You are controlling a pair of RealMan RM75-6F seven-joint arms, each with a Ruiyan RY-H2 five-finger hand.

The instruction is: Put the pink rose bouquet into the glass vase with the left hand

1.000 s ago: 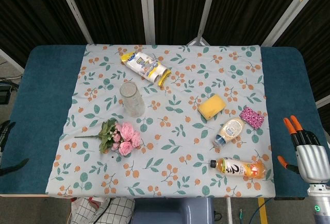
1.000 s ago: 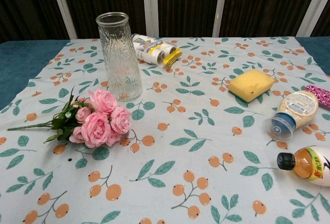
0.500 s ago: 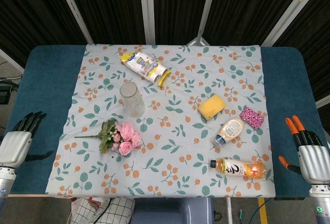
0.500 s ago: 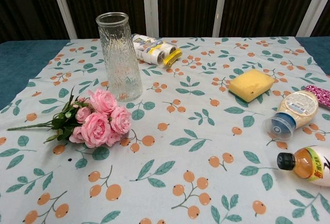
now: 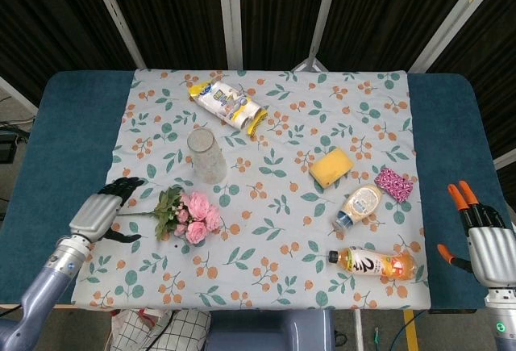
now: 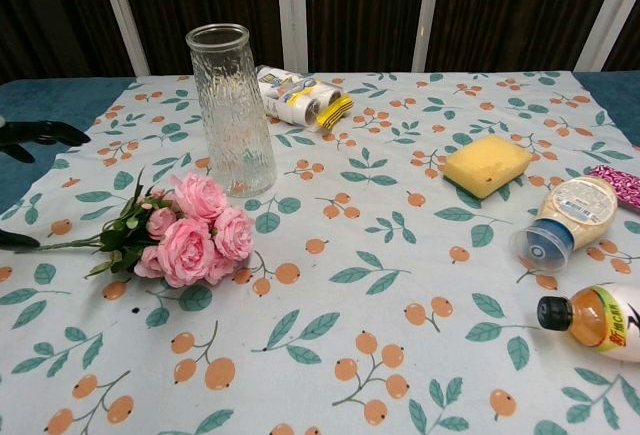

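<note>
Pink rose bouquet [image 5: 189, 215] flat on tablecloth [image 5: 274, 141], stems pointing left, just in front of upright glass vase [image 5: 206, 156]. We judge reach step: we'd bring left hand [image 5: 103, 212] over thin stems, pinch low, keep blooms clear. Left hand beside stem tips, fingers spread, holding nothing; contact unclear. Right hand [image 5: 484, 244] idle at right table edge, fingers apart, empty.

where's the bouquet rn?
Head view: pink rose bouquet lies front-left on the tablecloth, just in front of the glass vase, stem toward the left hand.
</note>
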